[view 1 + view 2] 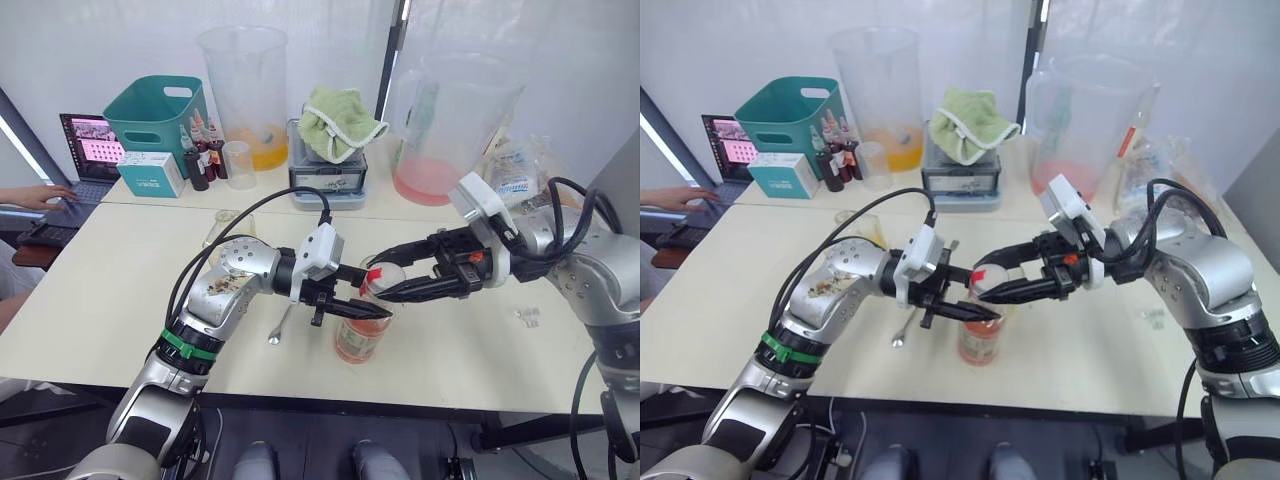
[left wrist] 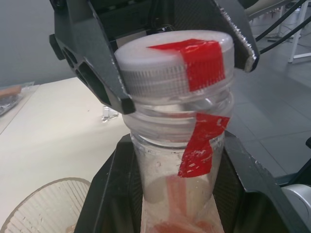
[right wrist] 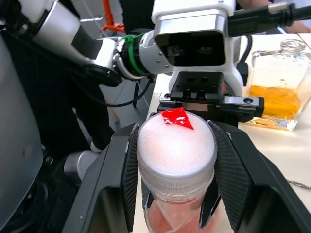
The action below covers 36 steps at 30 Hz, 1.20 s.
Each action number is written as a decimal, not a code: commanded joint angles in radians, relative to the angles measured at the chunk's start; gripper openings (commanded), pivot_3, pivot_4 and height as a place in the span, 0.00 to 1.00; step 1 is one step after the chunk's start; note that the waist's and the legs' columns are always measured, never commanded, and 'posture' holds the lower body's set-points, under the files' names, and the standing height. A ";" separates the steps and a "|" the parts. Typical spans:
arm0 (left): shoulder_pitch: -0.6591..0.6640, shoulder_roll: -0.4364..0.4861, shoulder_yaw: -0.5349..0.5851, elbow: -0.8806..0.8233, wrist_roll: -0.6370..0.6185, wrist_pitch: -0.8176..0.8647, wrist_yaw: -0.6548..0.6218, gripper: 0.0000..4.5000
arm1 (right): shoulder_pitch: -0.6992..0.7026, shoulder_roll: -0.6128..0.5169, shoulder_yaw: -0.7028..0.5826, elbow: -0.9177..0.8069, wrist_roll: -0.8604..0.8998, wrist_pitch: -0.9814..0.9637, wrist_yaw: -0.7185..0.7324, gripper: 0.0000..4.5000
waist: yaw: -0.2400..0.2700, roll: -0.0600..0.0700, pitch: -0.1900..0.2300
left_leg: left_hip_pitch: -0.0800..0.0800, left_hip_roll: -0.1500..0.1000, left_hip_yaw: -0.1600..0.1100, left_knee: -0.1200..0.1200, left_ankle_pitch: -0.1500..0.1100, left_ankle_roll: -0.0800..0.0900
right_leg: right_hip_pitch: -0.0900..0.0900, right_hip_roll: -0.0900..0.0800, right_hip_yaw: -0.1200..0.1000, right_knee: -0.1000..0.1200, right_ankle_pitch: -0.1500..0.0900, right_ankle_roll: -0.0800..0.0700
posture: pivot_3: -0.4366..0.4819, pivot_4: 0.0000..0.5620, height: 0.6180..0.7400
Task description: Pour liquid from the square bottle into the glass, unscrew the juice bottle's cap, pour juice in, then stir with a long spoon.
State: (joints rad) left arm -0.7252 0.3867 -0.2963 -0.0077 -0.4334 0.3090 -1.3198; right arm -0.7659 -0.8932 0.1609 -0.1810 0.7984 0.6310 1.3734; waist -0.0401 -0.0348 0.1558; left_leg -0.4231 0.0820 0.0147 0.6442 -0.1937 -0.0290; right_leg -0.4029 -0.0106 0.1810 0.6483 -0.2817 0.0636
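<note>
The juice bottle (image 1: 362,325) stands upright near the front edge of the surface (image 1: 100,300), approx. in the middle between both arms. The left end effector (image 1: 352,312) is pinching the bottle just under the neck, fingers on both sides. The right end effector (image 3: 176,191) is pinching the juice bottle's cap (image 3: 176,154), one pad on each side of the ribbed rim.

The step in hand is, I judge, the unscrewing. To do it well: the left one must hold the body firm w/o squeezing the soft plastic, because the liquid is high. The right one should turn around the bottle's own axis, not sideways, and lift only when the thread is free.

The right wrist view shows the square bottle (image 3: 278,87) behind, with orange liquid inside, standing on the surface. The left wrist view shows the red tape running from cap down to the neck, and the glass (image 2: 46,206) just beside the bottle. The head views show the long spoon (image 1: 281,325) lying under the left arm.
</note>
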 commanded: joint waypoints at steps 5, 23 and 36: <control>0.012 0.027 0.006 0.013 0.015 0.016 -0.006 0.33 | -0.045 0.029 0.099 0.088 -0.178 -0.107 0.147 0.37 | -0.001 0.000 0.000 | 0.001 0.000 -0.001 0.000 0.000 0.000 | 0.001 0.000 -0.001 0.000 0.000 0.000 | 0.48 0.27 1.00; 0.015 0.028 0.004 0.010 0.016 0.020 -0.002 0.33 | -0.072 0.066 0.056 0.085 -0.224 -0.124 0.155 0.37 | -0.003 0.001 -0.001 | 0.003 0.000 -0.003 0.000 0.000 0.000 | 0.005 0.000 -0.004 0.000 -0.001 -0.001 | 0.48 0.27 1.00; 0.020 0.027 0.001 0.009 0.023 0.020 -0.007 0.33 | -0.118 0.077 -0.124 -0.052 -0.040 0.075 0.028 0.37 | -0.002 0.001 -0.001 | 0.000 0.000 -0.004 0.000 0.000 0.000 | 0.001 0.000 -0.004 0.001 -0.001 -0.001 | 0.48 0.27 1.00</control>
State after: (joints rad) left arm -0.7237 0.3988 -0.2797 -0.0048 -0.4351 0.3256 -1.3232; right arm -0.8585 -0.8120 0.1022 -0.1900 0.7027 0.6748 1.4288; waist -0.0425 -0.0333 0.1550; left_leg -0.4237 0.0819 0.0106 0.6441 -0.1937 -0.0290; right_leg -0.4023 -0.0102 0.1771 0.6495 -0.2823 0.0623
